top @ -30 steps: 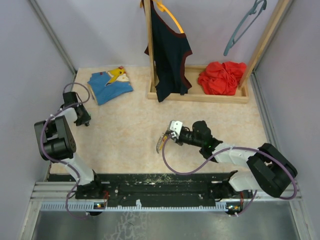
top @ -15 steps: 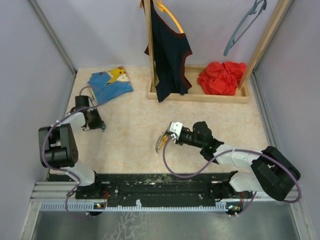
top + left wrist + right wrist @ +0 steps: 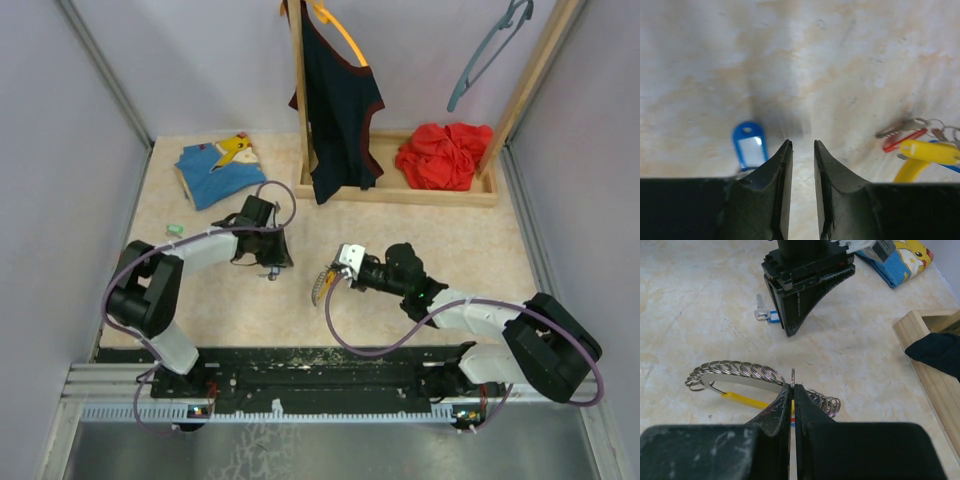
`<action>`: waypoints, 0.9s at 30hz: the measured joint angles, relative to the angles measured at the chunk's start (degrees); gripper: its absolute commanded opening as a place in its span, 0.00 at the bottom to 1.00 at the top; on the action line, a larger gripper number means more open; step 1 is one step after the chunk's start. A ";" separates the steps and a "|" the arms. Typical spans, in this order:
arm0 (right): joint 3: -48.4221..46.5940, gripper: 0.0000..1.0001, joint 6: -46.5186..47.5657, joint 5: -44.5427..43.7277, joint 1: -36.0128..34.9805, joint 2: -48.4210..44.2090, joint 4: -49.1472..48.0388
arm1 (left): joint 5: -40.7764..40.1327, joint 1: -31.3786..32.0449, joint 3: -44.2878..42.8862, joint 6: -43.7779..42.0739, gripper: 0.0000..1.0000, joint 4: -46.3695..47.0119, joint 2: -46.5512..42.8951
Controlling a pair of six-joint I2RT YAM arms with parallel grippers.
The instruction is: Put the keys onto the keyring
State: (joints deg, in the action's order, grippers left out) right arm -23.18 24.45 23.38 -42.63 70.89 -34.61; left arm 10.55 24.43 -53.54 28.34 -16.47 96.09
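Looking straight down past the left gripper (image 3: 801, 146): its two black fingers (image 3: 771, 190) fill the bottom of the shot, tips upward, with only a narrow slot of bare table (image 3: 805, 60) showing between them and nothing pinched in there. The blue key (image 3: 749, 149) lies flat on the marbled beige top just left of the left-hand finger, and its lower end is tucked behind that finger. Over at the right edge there's the keyring (image 3: 920, 123) bunch: grey metal bits, a small red piece (image 3: 901, 141) and a yellow tag (image 3: 929, 151) underneath. It's pretty blurry, so I can't really tell how those pieces hook together.
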 measured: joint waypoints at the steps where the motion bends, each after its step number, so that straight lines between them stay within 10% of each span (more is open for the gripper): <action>1: 0.00 0.00 0.00 -0.02 0.00 0.00 0.17 | 0.04 1.07 0.00 0.66 0.33 0.55 0.04; 16: -1.53 0.00 -0.04 0.48 0.00 2.36 4.50 | -8.55 2.54 4.17 -1.31 0.51 0.07 -11.43; 27: -2.27 0.00 -0.07 0.90 0.00 2.40 6.03 | -9.46 2.54 6.78 -2.49 0.32 2.71 -6.10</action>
State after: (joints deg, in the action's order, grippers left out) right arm -25.45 24.38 24.27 -42.63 73.30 -28.58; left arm 1.08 26.96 -46.76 25.85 -13.76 90.00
